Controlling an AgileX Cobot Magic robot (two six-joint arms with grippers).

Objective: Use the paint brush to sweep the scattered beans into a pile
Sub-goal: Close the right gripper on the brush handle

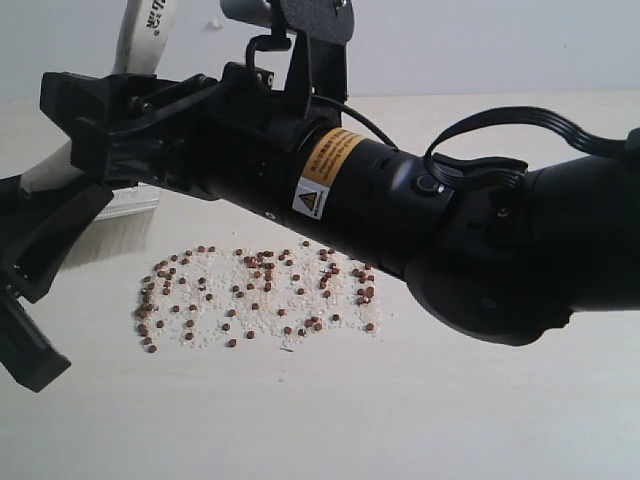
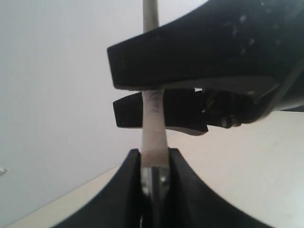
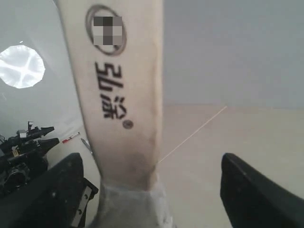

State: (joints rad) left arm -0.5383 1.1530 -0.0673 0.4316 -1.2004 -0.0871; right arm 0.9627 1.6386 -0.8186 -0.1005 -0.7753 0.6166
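Left gripper (image 2: pixel 153 159) clamps paint brush (image 2: pixel 153 121); right gripper (image 3: pixel 152 185) gapes astride handle, its arm (image 1: pixel 400 190) hiding some beans (image 1: pixel 262 268).

End of paint brush (image 1: pixel 140 40) handle off-frame, middle behind right arm (image 1: pixel 380 190).

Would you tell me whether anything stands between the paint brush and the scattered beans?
Nothing visible: bare table lies between the paint brush and the beans, though the right arm may hide some in the exterior view.

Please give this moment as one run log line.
left gripper: shut on paint brush | right gripper: open, astride it | beans: scattered, no pile yet
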